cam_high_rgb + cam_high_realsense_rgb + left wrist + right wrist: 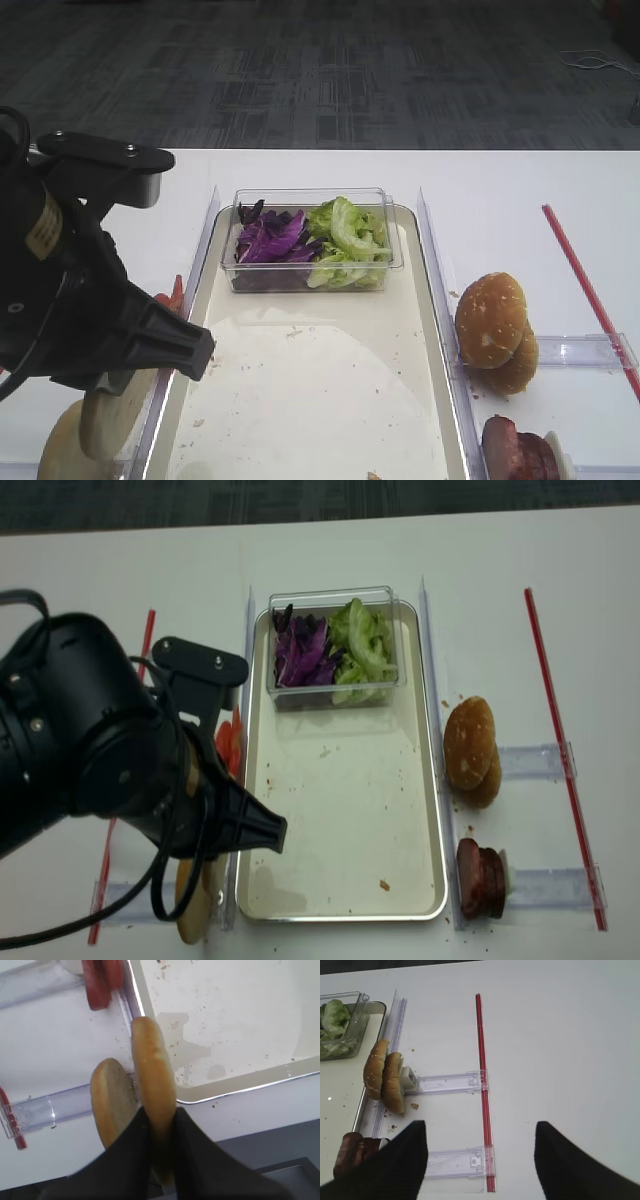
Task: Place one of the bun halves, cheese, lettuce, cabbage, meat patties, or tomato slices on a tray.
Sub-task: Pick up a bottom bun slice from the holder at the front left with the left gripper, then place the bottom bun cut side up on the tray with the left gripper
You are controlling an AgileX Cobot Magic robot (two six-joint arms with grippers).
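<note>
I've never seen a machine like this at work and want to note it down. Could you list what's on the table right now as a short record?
left pincer: shut on a bun half, held on edge above the tray's rim
second bun half: standing beside it, outside the tray
tray: bare apart from crumbs and a clear tub
tub contents: cabbage left, lettuce right
tomato slices: left of tray
speckled buns: right of tray
meat patties: right of tray, near corner
right pincer: open, holding nothing

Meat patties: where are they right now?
In the realsense high view, the meat patties stand on edge right of the tray, below the speckled buns.
</note>
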